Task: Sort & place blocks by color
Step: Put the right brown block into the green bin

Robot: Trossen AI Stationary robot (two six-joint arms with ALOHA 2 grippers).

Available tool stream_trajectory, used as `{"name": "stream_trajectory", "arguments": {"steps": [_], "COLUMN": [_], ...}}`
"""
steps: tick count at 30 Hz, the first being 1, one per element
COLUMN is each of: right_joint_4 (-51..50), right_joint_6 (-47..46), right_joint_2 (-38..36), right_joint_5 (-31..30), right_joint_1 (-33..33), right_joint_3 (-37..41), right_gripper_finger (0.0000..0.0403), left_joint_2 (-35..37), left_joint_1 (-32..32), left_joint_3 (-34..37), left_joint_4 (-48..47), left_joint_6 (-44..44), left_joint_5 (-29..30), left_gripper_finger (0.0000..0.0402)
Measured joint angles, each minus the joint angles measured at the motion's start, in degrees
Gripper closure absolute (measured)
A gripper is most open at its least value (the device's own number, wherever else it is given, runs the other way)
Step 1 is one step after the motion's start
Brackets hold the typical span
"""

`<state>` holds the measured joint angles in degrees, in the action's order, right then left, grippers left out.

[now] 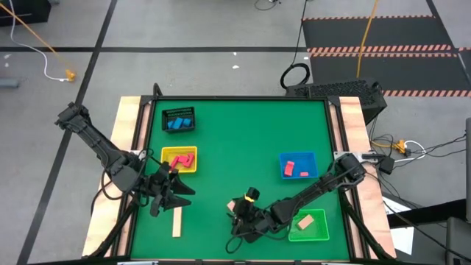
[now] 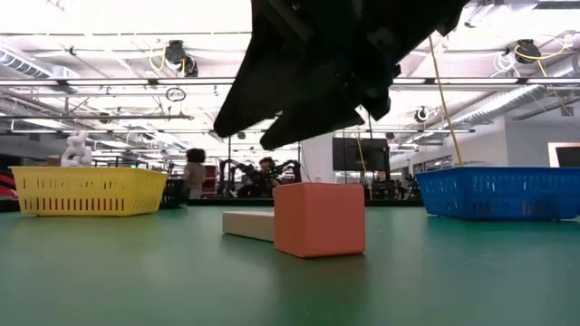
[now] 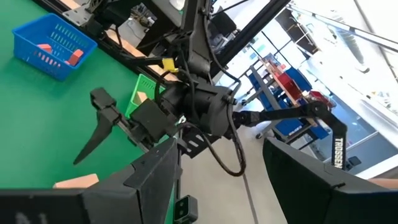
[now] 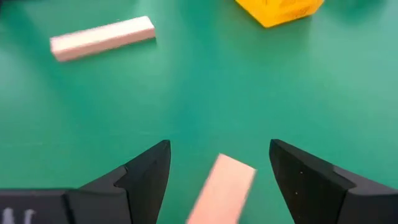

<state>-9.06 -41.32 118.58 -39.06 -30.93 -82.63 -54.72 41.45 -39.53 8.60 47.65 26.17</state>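
A pink block [image 4: 221, 190] lies flat on the green table [image 1: 243, 140], directly under the right gripper [image 4: 219, 168], whose fingers stand spread to either side of it without touching. The lower edge of the right wrist view cuts the block off. In the low view a salmon cube-faced block [image 2: 319, 219] stands in the foreground beneath a dark gripper mass that hides everything above it; whether this is the same block cannot be told.

One long pale bar [image 1: 176, 221] lies on the mat near the table's front edge, just below the left gripper [image 1: 168, 193]. That gripper hangs by the yellow tray [image 1: 166, 154], fingers parted with nothing between them.

Counted from the high view:
- Yellow tray: two or three pink pieces [image 1: 185, 159], running together, number uncertain.
- Blue tray [image 1: 298, 155]: two red blocks [image 1: 288, 168].
- Green tray [image 1: 318, 233]: one tan block [image 1: 305, 219].
- Black wire basket [image 1: 179, 112]: blue blocks [image 1: 177, 123], too small to count.

Legible writing: "TROSSEN" on a distant arm [image 3: 336, 149] in the left wrist view. No other labels can be read.

A person [image 2: 194, 172] shows blurred in the room behind the table.
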Motion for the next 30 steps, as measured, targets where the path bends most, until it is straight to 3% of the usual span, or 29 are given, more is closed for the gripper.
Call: {"name": "stream_trajectory", "arguments": {"steps": [5, 19, 23, 29, 30], "right_joint_4": [-0.22, -2.83, -2.88, -3.59, -3.54], "right_joint_6": [-4.53, -8.01, -11.10, -14.94, -14.99], "right_joint_2": [1.18, 6.09, 7.37, 7.17, 7.05], "right_joint_5": [3.07, 3.89, 5.08, 5.76, 5.93], "right_joint_1": [0.55, 1.23, 1.24, 1.26, 1.27], "right_joint_3": [-0.02, 0.00, -0.15, -0.10, -0.08], "right_gripper_finger": [0.0140, 0.0149, 0.0185, 0.0287, 0.0290], "left_joint_2": [0.00, 0.00, 0.00, 0.00, 0.00], "left_joint_1": [0.00, 0.00, 0.00, -0.15, -0.30], "left_joint_3": [0.00, 0.00, 0.00, 0.00, 0.00], "left_joint_4": [-0.03, -1.03, -1.20, -1.64, -1.64], "left_joint_6": [-0.69, -0.91, -0.86, -1.18, -1.36], "left_joint_5": [0.00, 1.03, 1.40, 2.49, 2.50], "left_gripper_finger": [0.0163, 0.0163, 0.0163, 0.0163, 0.0163]}}
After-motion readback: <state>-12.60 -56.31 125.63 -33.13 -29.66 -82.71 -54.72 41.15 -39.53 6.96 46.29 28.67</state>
